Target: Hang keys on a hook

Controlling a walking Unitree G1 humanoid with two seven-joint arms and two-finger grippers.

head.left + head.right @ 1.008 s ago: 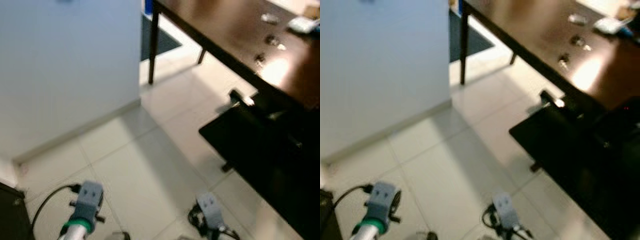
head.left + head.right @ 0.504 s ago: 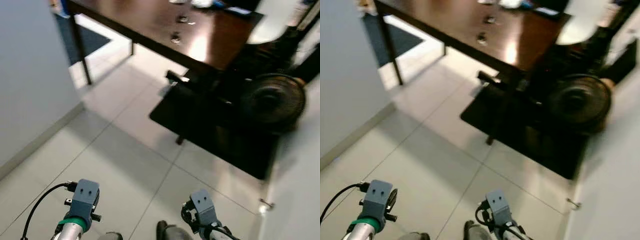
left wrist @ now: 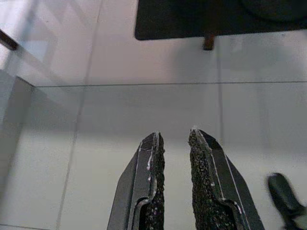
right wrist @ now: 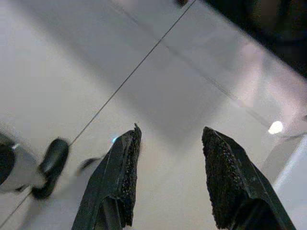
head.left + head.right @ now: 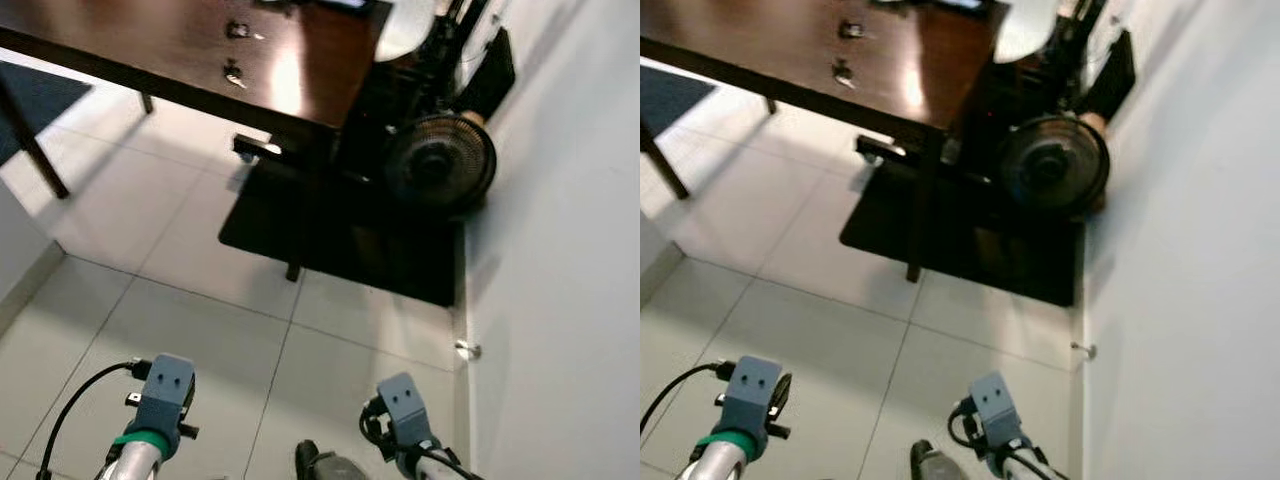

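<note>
Hanging low over bare pale floor tiles (image 5: 200, 330), left gripper (image 3: 173, 143) has its fingers a narrow gap apart, right gripper (image 4: 170, 143) fingers spread wide, both empty. Keys (image 5: 233, 73) lie near the front edge of the dark wooden table (image 5: 180, 50) ahead. Black mat (image 5: 340, 240) and fan (image 5: 440, 160) crowd the right wall (image 5: 570, 250), with open tiled room on the left.

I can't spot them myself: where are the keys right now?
In the head views, the keys lie on the dark wooden table, ahead and left of the black fan.
</note>
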